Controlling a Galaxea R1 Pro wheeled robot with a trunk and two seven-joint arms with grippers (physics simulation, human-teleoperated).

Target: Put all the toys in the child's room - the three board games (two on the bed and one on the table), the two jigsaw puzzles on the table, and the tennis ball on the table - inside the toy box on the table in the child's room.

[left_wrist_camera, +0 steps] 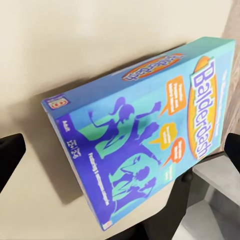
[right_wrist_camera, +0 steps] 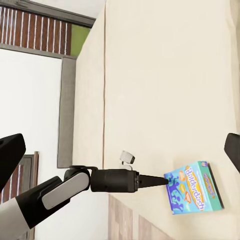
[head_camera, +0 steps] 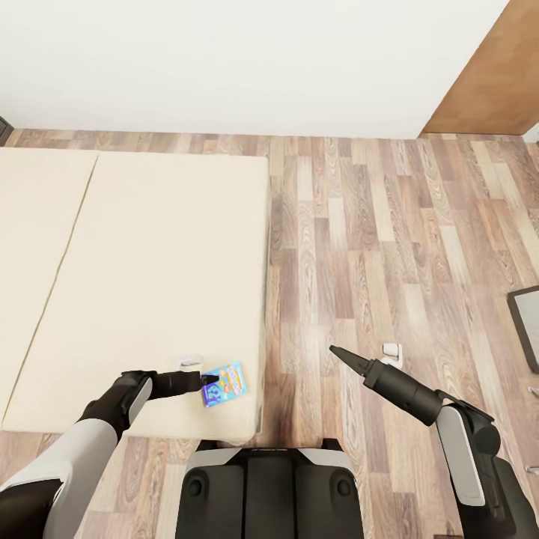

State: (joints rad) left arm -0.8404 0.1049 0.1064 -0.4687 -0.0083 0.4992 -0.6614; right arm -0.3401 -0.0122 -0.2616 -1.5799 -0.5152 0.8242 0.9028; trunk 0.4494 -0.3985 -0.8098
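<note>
Left pincer [head_camera: 212, 380] touches board game [head_camera: 224, 384] near bed [head_camera: 150, 247] edge

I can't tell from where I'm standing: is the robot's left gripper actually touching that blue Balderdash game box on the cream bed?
Cannot tell. In the right wrist view the left gripper tip meets the blue game box edge, with neither gap nor contact plain.
</note>
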